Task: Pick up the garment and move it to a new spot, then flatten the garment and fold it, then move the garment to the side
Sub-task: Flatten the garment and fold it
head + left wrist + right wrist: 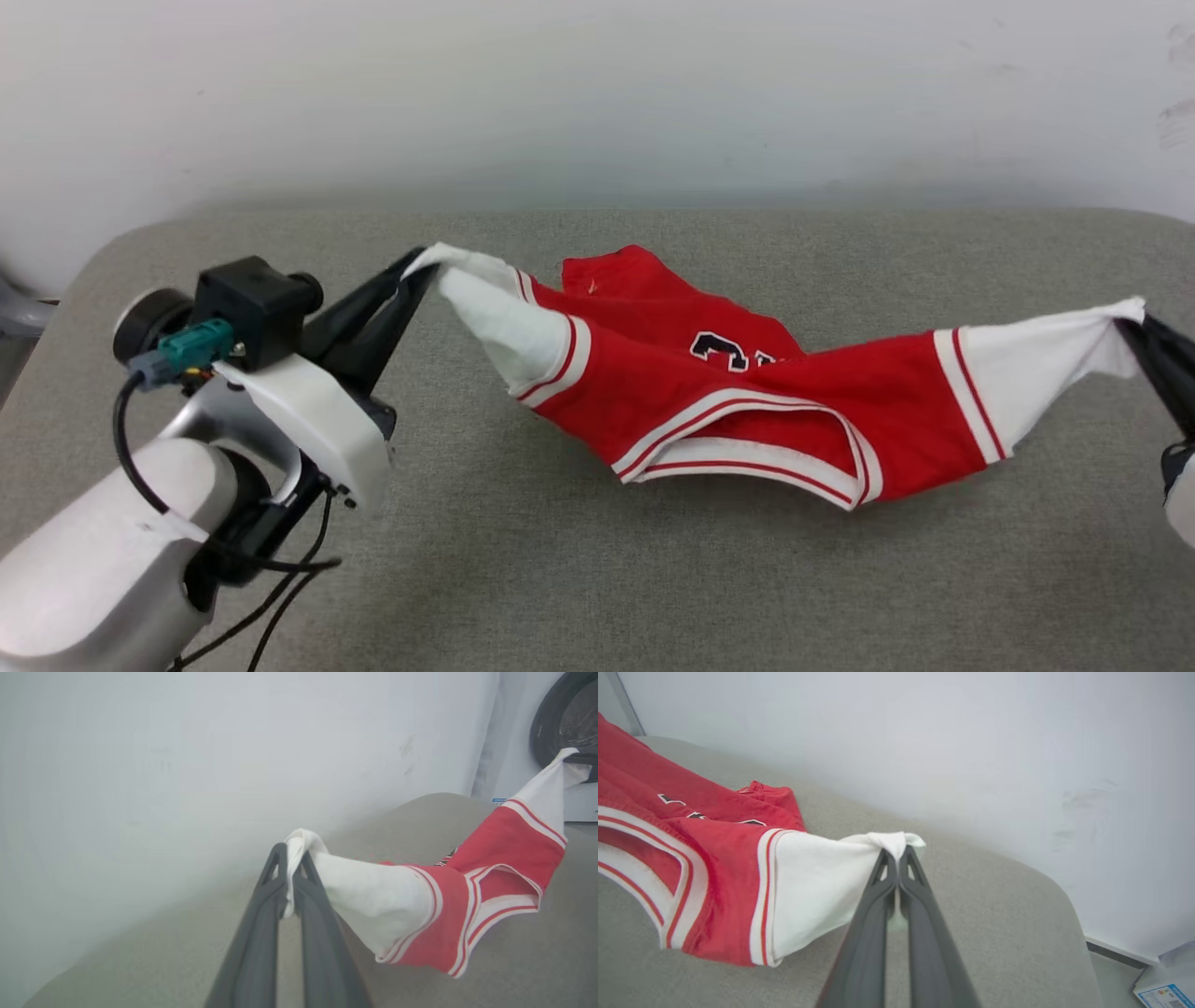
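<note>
1. Grey padded tabletop (597,579) ran beneath a plain white wall (597,93), and the garment (747,401) hung above the middle of it, strung between the two grippers.
2. The left gripper (422,268) was clenched on the tip of one white sleeve (504,327). In the left wrist view, cloth was nipped between its closed fingers and bunched just over their tips.
3. The right gripper (1131,325) was likewise clamped on the end of the other sleeve (1036,369). Its wrist view showed the fingers pressed together with a tuft of white fabric poking out beyond them.
4. From each gripper the cloth sloped down and away toward the other one, so the red body sagged lowest about midway between them. Whether that low point brushed the table could not be told.
5. Holding the sleeve ends well apart looked like a way to let the shirt's own weight pull out the creases before laying it flat.
6. The body was doubled over itself. A striped, trimmed opening (747,457) gaped on the near side, and part of the black number (719,350) showed on the fold behind it, so flattening seemed not yet done.
7. The next move would probably call for both grippers to lower together while keeping the span taut, or the middle would crumple.
</note>
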Tool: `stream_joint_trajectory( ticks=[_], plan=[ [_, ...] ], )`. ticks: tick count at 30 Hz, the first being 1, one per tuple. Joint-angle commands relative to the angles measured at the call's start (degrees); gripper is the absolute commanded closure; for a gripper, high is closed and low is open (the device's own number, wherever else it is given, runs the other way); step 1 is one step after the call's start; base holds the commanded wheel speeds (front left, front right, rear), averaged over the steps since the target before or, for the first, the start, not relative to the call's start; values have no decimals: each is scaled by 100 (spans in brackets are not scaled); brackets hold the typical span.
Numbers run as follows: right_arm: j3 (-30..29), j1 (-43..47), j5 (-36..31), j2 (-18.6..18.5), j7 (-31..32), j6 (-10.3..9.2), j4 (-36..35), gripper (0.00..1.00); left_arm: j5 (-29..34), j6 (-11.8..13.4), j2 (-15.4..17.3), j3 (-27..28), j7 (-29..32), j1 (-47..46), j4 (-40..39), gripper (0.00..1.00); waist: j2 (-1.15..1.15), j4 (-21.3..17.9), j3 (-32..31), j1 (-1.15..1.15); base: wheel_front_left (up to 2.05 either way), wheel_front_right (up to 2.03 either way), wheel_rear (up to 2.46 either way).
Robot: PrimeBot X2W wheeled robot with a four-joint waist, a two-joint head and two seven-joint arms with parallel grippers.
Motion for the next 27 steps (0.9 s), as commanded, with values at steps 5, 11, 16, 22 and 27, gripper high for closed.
stream_joint_trajectory(
  ticks=[5,11,16,22,27],
  plan=[
    [-595,-226,-163,182,184,-9,-672,100,33,81,-59,246,-139,-412,-291,100,0,-53,-24,0,0,0,0],
    [-1088,-649,-283,274,456,-9,-1339,100,80,97,-95,446,-15,-960,-483,100,0,-68,114,0,0,0,0],
    [-1051,-1259,-174,269,746,-9,-1482,100,141,-9,-161,547,128,-1542,-353,100,0,-81,398,0,0,0,0],
    [-736,-2439,-69,125,917,-9,-1099,100,132,-185,-356,701,293,-2400,71,100,0,-115,972,0,0,0,0],
    [-362,-3651,-32,141,904,-8,-476,100,241,-384,-553,759,431,-3277,616,100,0,-158,1487,0,0,0,0]
  ],
)
